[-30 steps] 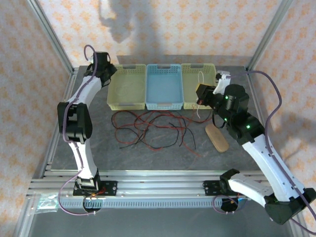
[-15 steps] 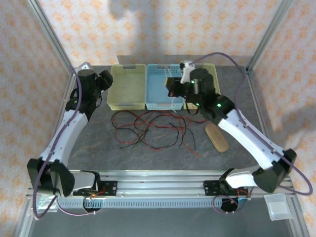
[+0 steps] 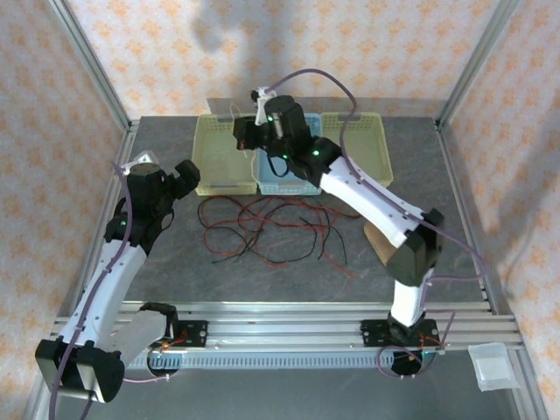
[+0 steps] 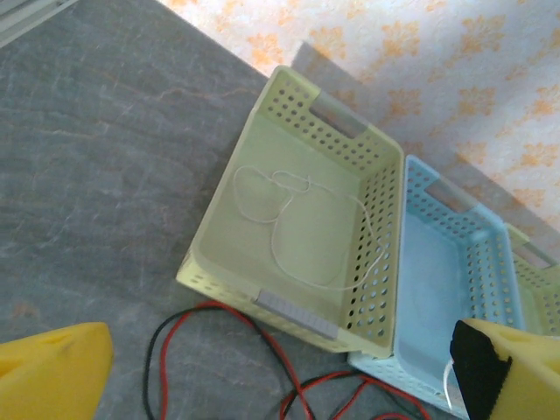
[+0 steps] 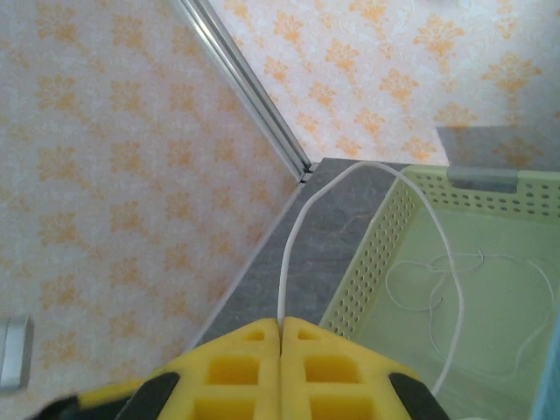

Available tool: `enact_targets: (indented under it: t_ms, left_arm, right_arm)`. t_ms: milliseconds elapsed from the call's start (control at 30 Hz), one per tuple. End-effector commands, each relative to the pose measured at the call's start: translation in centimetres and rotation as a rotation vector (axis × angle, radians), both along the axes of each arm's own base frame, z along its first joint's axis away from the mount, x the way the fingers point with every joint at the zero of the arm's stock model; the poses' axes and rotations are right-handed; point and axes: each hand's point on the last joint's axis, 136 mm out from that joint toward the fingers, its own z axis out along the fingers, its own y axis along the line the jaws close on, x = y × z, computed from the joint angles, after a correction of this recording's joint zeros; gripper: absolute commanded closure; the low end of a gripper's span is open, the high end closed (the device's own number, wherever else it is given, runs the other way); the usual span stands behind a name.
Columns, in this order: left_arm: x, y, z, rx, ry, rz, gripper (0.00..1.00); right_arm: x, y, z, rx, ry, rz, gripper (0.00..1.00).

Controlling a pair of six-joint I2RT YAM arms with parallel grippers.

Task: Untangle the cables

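Two yellow baskets (image 3: 219,166), one blue basket (image 4: 437,262), two arms (image 3: 109,271), one cable tangle (image 3: 262,219)

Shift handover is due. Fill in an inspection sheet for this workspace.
Surface: grey table, stone-look.
Job's things: red and black cables tangled in front of the baskets; white cable draped into left yellow basket.
Clutter: blue basket, right yellow basket, tan oval piece.
Grippers: left gripper open, holding nothing; right gripper shut on white cable.
Cables: purple hoses along both arms.
Surroundings: patterned walls, metal frame posts.
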Motion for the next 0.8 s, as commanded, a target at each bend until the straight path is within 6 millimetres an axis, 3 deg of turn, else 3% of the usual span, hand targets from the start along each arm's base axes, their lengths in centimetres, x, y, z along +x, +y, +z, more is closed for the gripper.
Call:
enact_targets:
  t_ms: [0, 300, 533, 633, 767]
  left_arm:
    - [-1.6, 1.1, -2.0, 0.038, 0.091, 0.045, 0.01]
    - [-1.8, 1.8, -3.0, 0.118, 0.151, 0.043, 0.01]
    - [-1.4, 1.2, -3.0, 0.091, 0.147, 0.019, 0.01]
    - [-1.4, 0.8, -3.3, 0.055, 0.140, 0.014, 0.01]
    - [-1.5, 0.3, -3.6, 0.024, 0.129, 0.000, 0.01]
  right_arm:
    - [1.9, 1.2, 0.8, 0.023, 0.006, -0.034, 1.00]
    - [8.1, 4.5, -1.5, 0.088, 0.016, -0.108, 1.00]
    - [11.6, 5.0, -3.4, 0.155, -0.028, -0.173, 1.00]
    - [13.1, 5.4, -4.8, 0.176, -0.053, -0.192, 1.00]
    - [14.8, 5.8, -8.2, 0.162, -0.063, -0.237, 1.00]
